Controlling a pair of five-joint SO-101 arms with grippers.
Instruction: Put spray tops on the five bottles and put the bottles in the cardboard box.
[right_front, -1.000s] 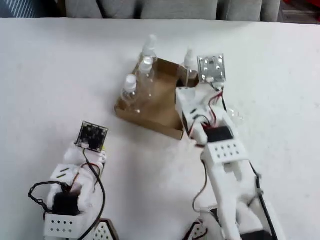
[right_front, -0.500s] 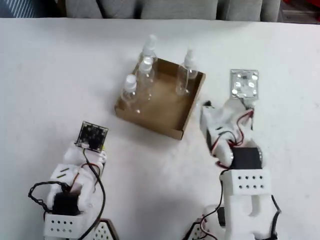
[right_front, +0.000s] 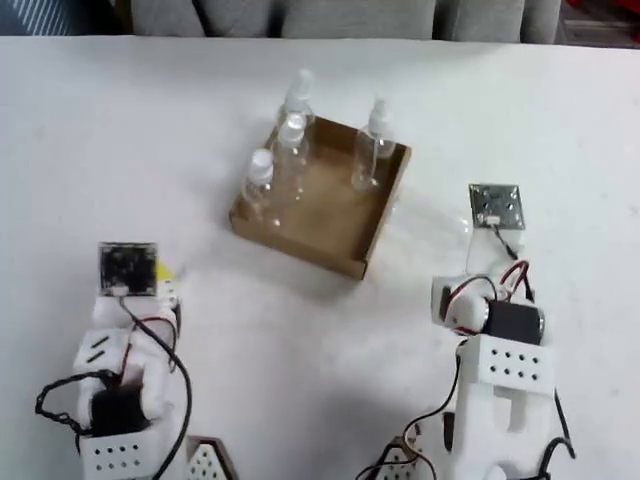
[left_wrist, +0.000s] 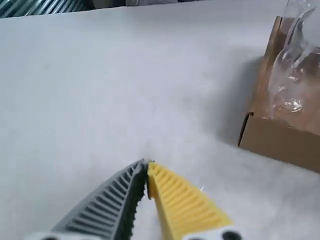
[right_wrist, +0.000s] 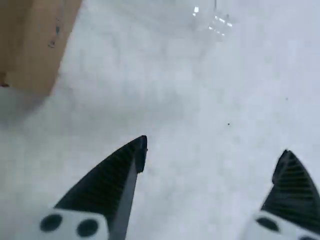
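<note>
The cardboard box (right_front: 340, 235) sits mid-table with three clear bottles upright inside, each with a white spray top: one (right_front: 260, 180), another (right_front: 291, 145), a third (right_front: 374, 140). One more capped bottle (right_front: 298, 95) stands at the box's far corner. A faint clear bottle (right_front: 448, 222) lies on the table right of the box, also clear bottle (right_wrist: 214, 20). My right gripper (right_wrist: 212, 155) is open over bare table near the box (right_wrist: 35, 45). My left gripper (left_wrist: 147, 170) is shut and holds nothing, left of the box (left_wrist: 280, 137) and a bottle (left_wrist: 292, 75).
White tabletop all around. The left arm (right_front: 125, 330) sits at the near left and the right arm (right_front: 495, 330) at the near right, each a short way from the box. Grey chairs line the far edge.
The right arm has let go of the bottle at the box's far right side and pulled back to the near right. The left arm has shifted back and to the left.
</note>
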